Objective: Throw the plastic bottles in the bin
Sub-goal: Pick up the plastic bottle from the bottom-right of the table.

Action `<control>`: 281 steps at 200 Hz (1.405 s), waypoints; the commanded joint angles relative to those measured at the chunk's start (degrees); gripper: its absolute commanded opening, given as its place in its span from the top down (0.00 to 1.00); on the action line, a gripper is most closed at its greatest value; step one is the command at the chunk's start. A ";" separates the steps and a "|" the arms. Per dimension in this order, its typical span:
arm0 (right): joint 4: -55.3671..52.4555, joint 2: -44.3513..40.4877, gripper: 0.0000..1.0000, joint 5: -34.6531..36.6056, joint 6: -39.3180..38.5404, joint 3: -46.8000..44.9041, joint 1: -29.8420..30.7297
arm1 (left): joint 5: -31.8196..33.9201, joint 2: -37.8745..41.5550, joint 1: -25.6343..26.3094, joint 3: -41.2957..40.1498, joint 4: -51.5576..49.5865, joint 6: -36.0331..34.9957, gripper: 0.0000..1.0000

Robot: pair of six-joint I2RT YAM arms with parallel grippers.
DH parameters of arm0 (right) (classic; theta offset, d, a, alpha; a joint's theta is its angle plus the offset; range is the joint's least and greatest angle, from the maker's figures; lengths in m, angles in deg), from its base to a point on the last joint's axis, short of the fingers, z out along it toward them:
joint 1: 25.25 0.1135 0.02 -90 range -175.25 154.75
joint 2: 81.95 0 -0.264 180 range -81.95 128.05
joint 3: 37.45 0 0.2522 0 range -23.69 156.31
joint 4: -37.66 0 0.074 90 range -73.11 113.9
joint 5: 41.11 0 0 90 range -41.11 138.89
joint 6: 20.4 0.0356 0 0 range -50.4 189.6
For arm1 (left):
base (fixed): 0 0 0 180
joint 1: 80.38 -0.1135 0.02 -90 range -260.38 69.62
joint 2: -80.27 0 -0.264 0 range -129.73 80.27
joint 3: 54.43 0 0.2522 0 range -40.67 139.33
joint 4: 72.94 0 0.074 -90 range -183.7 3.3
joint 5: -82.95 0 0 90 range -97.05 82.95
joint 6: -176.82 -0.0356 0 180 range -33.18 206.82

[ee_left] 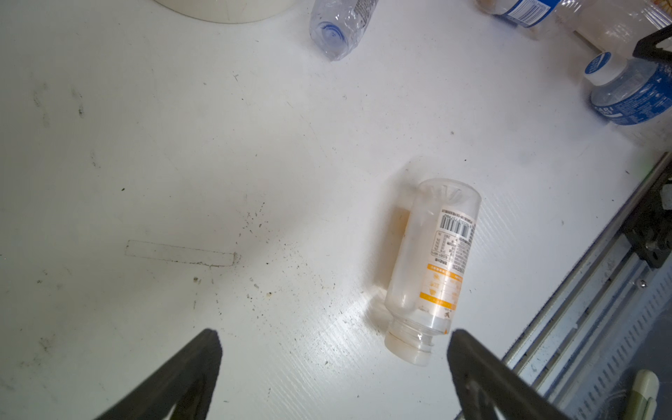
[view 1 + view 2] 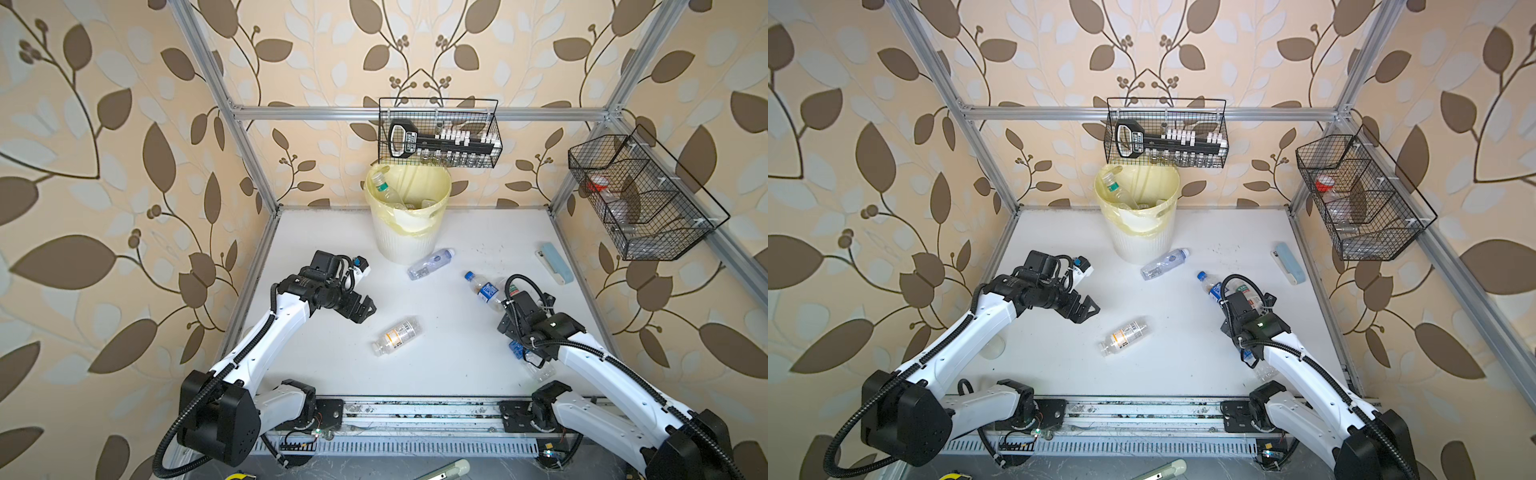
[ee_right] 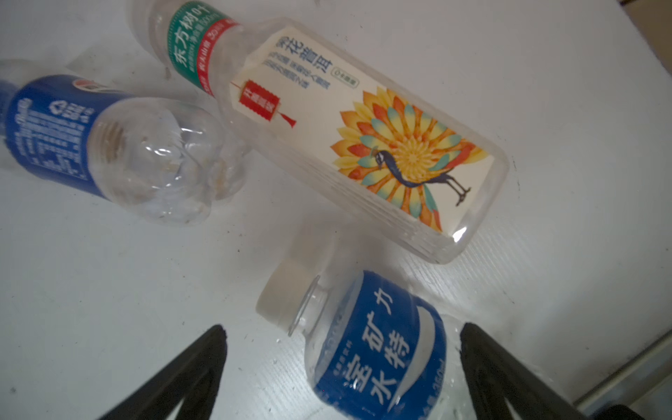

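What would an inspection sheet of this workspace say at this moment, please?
Surface: white table, dark specks and scuffs.
Job's things: bin at the far edge, bottles inside; lying on the table: pale-capped clear bottle, orange-label bottle, blue-cap bottle, peacock-label bottle, white-cap bottle.
Clutter: pale blue block; wire basket with vials; second wire basket at the side.
Grippers: left gripper open, empty, near the orange-label bottle; right gripper open over the white-cap bottle, not gripping it.
Cables: black conduits along both arms; no snag seen.
Surroundings: aluminium frame, leaf wallpaper.
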 commanded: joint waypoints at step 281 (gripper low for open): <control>11.80 2.65 0.46 -2.91 11.27 -8.14 12.46 | -4.51 1.57 -5.58 -0.75 -1.23 -1.66 0.01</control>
